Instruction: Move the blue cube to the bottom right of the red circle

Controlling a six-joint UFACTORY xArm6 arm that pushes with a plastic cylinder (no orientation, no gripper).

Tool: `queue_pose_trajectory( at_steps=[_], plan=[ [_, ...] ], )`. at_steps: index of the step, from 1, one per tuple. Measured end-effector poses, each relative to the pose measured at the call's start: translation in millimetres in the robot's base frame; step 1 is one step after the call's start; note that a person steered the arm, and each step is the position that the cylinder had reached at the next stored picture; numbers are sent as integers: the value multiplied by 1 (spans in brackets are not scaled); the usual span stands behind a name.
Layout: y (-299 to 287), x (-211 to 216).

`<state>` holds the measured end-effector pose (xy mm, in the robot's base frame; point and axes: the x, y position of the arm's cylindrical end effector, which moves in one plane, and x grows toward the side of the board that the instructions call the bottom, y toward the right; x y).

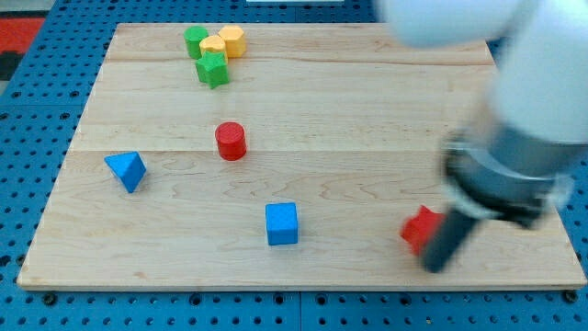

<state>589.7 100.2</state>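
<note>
Camera view: wooden board (367, 110) on a blue pegboard, arm blurred and big at the view's right. My tip (434, 268) is low on the view's right, just beside or touching a red block (421, 228) whose shape is unclear, and well apart from the blue cube (282, 223). It's a bare rod with nothing to open or close, and it holds nothing. The blue cube sits at the view's bottom centre, below and to the right of the red circle (231, 141), with a clear gap between them. So roughly the right side already; judged from this, what's left is maybe closing that gap, or the cube is untouched, can't tell. A blue triangle (127, 170) sits at the view's left. At the view's top is a cluster: green block (195, 40), green block (212, 69), yellow block (232, 39), yellow block (213, 45), all packed touching. No containers anywhere, nothing inside anything.
</note>
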Motion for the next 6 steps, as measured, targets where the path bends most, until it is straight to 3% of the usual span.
queue_pose_trajectory(
  at_steps=[1,2,4,5,6],
  plan=[
    [-80,-17],
    [-84,-4],
    [-177,-95],
    [-183,-66],
    [-261,-22]
  ],
)
